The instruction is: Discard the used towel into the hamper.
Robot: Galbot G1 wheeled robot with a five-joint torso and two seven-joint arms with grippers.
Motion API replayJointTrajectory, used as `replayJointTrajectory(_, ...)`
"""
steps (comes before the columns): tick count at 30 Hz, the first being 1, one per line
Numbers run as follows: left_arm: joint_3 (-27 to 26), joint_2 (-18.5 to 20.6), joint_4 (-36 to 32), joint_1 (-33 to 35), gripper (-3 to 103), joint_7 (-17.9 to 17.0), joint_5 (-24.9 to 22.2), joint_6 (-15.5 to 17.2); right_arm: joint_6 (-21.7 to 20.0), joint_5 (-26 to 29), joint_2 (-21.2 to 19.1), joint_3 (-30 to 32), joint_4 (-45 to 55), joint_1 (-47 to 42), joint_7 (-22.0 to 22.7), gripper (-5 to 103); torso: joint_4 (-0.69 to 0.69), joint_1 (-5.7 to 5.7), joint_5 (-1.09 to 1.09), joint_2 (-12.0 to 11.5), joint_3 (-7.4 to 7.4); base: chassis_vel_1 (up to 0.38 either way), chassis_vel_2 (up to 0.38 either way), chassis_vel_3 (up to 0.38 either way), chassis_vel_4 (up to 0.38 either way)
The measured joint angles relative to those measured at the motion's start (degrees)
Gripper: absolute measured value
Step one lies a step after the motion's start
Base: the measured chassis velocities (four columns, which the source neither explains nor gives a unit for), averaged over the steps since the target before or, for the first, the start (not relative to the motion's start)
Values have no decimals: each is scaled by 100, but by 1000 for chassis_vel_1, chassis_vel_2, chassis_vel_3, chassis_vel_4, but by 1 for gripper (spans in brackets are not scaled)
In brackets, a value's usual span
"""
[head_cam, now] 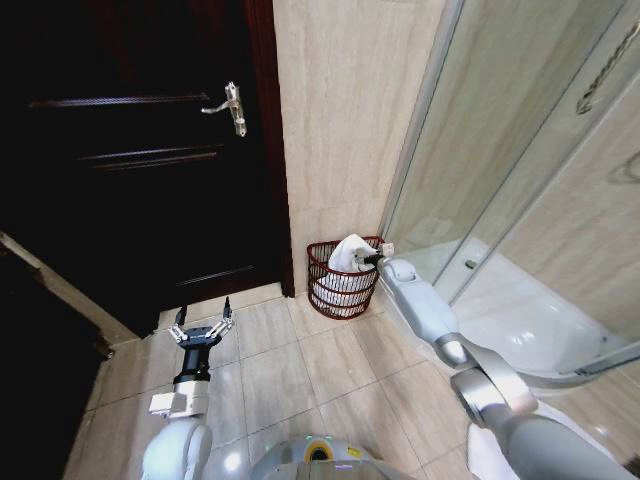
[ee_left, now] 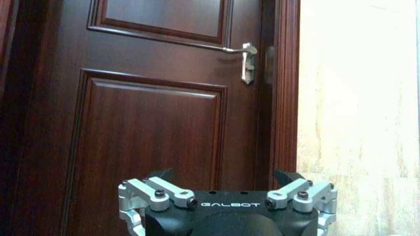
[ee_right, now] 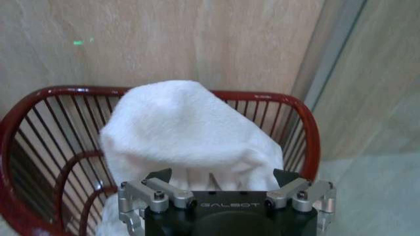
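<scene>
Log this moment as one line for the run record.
towel: in hamper, heaped above rim | right end effector: open, at towel | left end effector: open, idle, facing door

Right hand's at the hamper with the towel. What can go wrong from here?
1. The towel bulges above the hamper rim rather than sitting low inside; it may drape over the edge or slip out.
2. The right hand is at the rim, with towel folds against it; pulling back might drag the towel out or tip the light wire hamper.
3. The shower glass stands close beside the right arm.
</scene>
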Motion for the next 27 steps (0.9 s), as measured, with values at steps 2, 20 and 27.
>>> replayJointTrajectory(2, -5, 14, 15, -7, 100, -1, -26, 0, -266, 125, -139, 0, 304, -121, -36, 100, -2, 0, -2, 1, 0, 0, 0, 0, 0)
replayJointTrajectory(20, 67, 104, 167, -139, 100, 7, -88, 29, -342, 1050, -1342, 461, 2665, -1086, -74, 100, -3, 0, 0, 3, 1, 0, 0, 0, 0)
replayJointTrajectory(27, 98, 81, 193, -145, 100, 6, -94, 55, 679, 1192, -1414, 981, 3667, -1727, 48, 100, -1, 1, -2, 3, 1, 0, 0, 0, 0)
